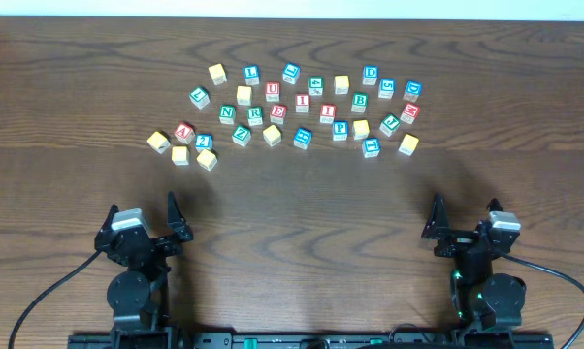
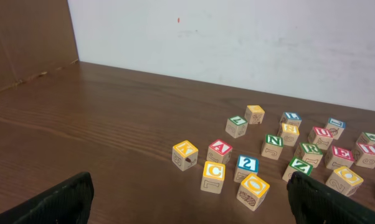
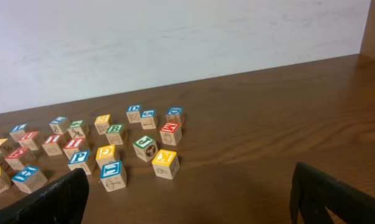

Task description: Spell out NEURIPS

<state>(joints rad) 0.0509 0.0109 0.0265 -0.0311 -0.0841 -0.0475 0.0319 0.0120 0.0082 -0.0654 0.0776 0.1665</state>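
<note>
The letter cubes lie scattered across the far middle of the table. Among them in the overhead view are green N (image 1: 227,113), green R (image 1: 254,115), red E (image 1: 277,113), red U (image 1: 273,91), red I (image 1: 303,102) and blue P (image 1: 340,129). A yellow-topped cube (image 1: 272,135) sits just in front of E. My left gripper (image 1: 145,221) and right gripper (image 1: 465,225) rest near the front edge, both open and holding nothing, well short of the cubes. The left wrist view shows N (image 2: 273,142) and R (image 2: 311,149). P (image 3: 79,158) shows in the right wrist view.
Other cubes mix in with these: red A (image 1: 183,131), blue 2 (image 1: 204,142), blue L (image 1: 250,73), blue D (image 1: 370,73), green B (image 1: 359,100), a second red I (image 1: 327,112) and several yellow ones. A white wall (image 2: 237,37) stands behind the table.
</note>
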